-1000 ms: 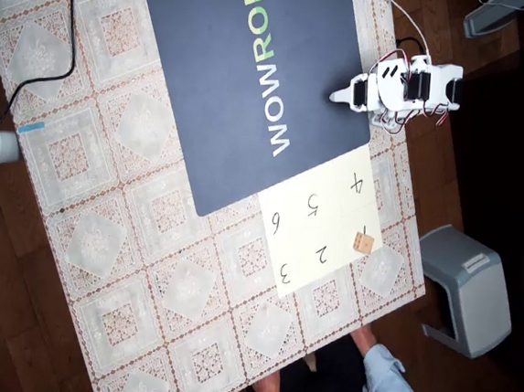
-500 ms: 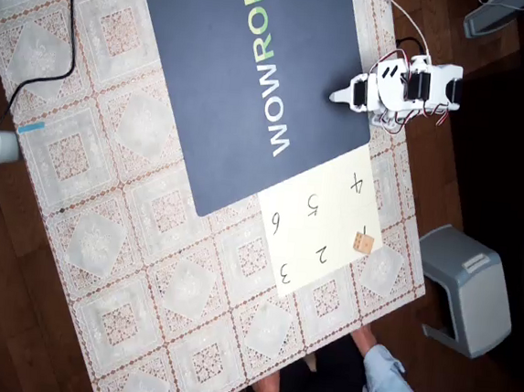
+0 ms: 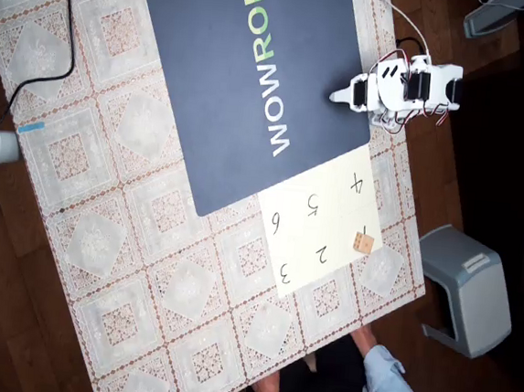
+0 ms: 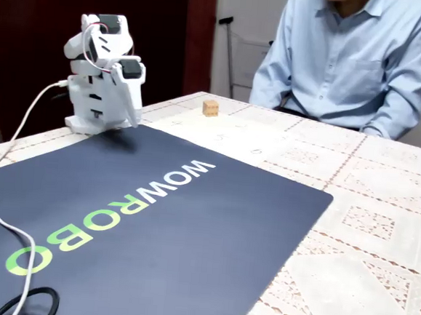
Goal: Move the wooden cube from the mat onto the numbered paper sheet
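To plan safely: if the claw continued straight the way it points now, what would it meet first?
Probably the mat: the folded claw points inward over it and downward, though exact tilt is unclear.

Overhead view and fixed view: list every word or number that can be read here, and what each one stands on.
"WOWROB": white and green lettering on the mat, cut off by the picture's edge in the overhead view.
"WOWROBO": the same lettering, whole, in the fixed view.
"2", "3", "4", "5", "6": handwritten on the numbered paper sheet.
A mark beside the wooden cube, partly hidden, cannot be read.
The dots on the cube are too small to count.
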